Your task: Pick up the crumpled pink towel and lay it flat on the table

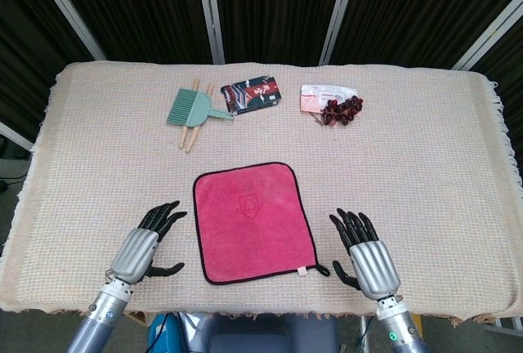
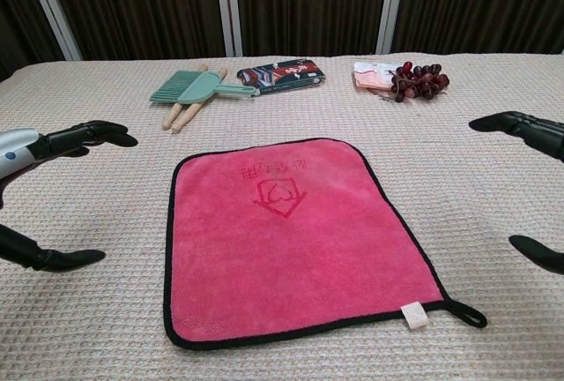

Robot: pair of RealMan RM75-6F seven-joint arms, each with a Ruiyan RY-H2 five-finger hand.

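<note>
The pink towel (image 1: 252,222) (image 2: 291,235) lies spread flat on the table near the front edge, black-trimmed, with a small white tag and loop at its front right corner. My left hand (image 1: 143,247) (image 2: 35,147) hovers to the towel's left, fingers spread, holding nothing. My right hand (image 1: 366,253) (image 2: 529,130) is off to the towel's right, fingers spread and empty. Neither hand touches the towel.
At the back of the cloth-covered table (image 1: 425,157) lie a green hand brush with wooden sticks (image 1: 191,110), a patterned packet (image 1: 252,94), and a pink packet with dark red grapes (image 1: 333,105). The table's front edge runs just behind both hands.
</note>
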